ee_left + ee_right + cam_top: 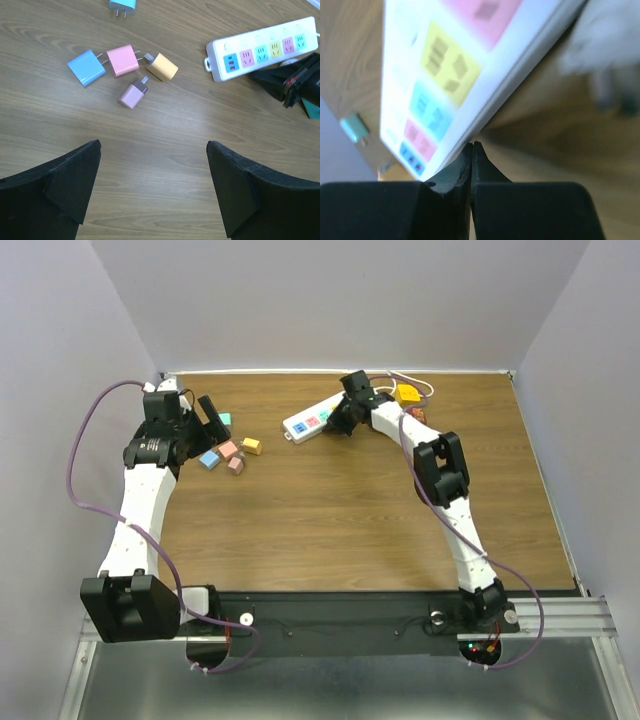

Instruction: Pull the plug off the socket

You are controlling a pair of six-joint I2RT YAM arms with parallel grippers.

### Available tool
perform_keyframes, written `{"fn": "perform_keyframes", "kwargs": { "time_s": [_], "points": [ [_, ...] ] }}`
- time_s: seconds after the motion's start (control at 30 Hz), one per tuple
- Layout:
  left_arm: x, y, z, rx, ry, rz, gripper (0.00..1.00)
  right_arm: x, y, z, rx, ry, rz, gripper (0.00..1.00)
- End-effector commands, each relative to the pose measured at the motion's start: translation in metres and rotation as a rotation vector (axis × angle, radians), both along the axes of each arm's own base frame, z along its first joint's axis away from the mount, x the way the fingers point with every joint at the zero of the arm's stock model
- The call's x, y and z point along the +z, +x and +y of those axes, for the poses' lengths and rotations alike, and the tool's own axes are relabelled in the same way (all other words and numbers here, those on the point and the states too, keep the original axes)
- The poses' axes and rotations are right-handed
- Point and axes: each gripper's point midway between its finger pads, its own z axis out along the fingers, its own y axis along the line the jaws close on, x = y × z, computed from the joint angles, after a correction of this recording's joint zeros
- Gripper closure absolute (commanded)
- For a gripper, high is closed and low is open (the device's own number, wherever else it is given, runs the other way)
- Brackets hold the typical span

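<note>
Your right fingers (pixel 464 167) were pressed shut, empty, tips just beside socket's (pixel 435 85) near long edge. Socket lay far-centre on counter (pixel 350 520), long axis slanting left-near to right-far. Left fingers (pixel 65 185) gaped wide above loose plugs (pixel 122 60), well apart. Right arm nearer.

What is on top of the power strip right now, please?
The outlets of the power strip that show are bare, with no plug in them. From above, the right arm covers its far end. A yellow block sits near there; whether it is plugged in is hidden.
</note>
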Motion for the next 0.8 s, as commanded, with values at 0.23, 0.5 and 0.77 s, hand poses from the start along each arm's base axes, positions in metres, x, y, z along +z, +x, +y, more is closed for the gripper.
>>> {"fn": "perform_keyframes", "kwargs": {
  "time_s": [0.23, 0.5, 0.77],
  "points": [
    [0.005, -0.017, 0.001, 0.012, -0.006, -0.012, 0.01, -0.016, 0.046, 0.029, 0.131, 0.205, -0.071, 0.93],
    [-0.001, -0.032, 0.002, 0.035, -0.014, 0.004, 0.01, 0.012, 0.066, 0.049, 0.168, 0.351, -0.218, 0.81],
    [0.004, -0.034, -0.011, -0.014, -0.068, -0.019, 0.01, 0.057, 0.079, 0.036, 0.193, 0.399, -0.323, 0.61]
  ]
}}
